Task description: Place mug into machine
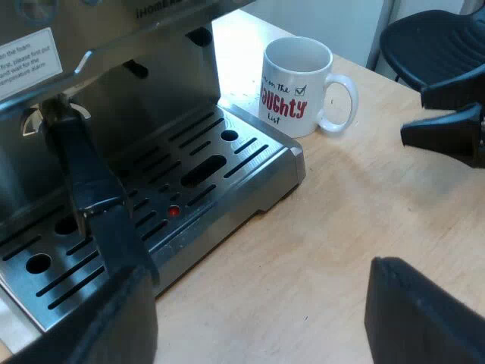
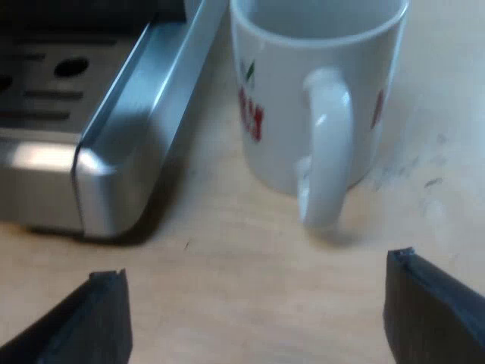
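A white mug (image 1: pixel 295 83) with red lettering stands upright on the wooden table, close beside the corner of the espresso machine's metal drip tray (image 1: pixel 227 178). In the right wrist view the mug (image 2: pixel 314 91) is just ahead, its handle (image 2: pixel 326 152) turned toward my right gripper (image 2: pixel 254 273), which is open a little short of it. My left gripper (image 1: pixel 250 303) is open over the table at the drip tray's edge, holding nothing. The right gripper (image 1: pixel 447 129) hovers beyond the mug's handle side.
The holder's dark handle (image 1: pixel 91 189) juts from the machine's front out over the drip tray, near my left finger (image 1: pixel 83 326). A small red float (image 1: pixel 173 211) sits in the tray grate. A black chair (image 1: pixel 432 45) stands past the table edge.
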Robot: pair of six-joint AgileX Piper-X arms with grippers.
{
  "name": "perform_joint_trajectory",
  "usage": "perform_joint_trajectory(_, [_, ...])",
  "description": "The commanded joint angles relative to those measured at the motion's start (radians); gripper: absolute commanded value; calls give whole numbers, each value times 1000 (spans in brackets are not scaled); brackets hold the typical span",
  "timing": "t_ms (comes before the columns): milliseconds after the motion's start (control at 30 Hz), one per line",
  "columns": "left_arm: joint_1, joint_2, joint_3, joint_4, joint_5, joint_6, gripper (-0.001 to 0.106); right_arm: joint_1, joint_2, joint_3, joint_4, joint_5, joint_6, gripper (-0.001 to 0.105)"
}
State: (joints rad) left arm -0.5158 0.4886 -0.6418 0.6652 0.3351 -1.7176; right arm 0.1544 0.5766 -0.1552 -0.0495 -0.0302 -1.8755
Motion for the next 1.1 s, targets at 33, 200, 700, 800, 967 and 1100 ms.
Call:
perform_joint_trajectory(33, [-5,-2,-8,-13,8,-5,61,1,43,0,-93,12,-3,70])
perform_joint_trajectory(200, [-5,-2,-8,-13,8,-5,61,1,167,0,-234,25,-3,70])
perform_joint_trajectory(700, [-5,-2,-8,-13,8,-5,61,1,569,-21,-597,43,-3,70])
perform_joint_trajectory(800, [-5,-2,-8,-13,8,-5,61,1,630,-51,-628,43,-3,70])
perform_joint_trajectory(967, [-5,-2,-8,-13,8,-5,61,1,732,-141,-628,43,-3,70])
perform_joint_trajectory(1100, [-5,-2,-8,-13,8,-5,61,1,804,-215,-628,43,-3,70])
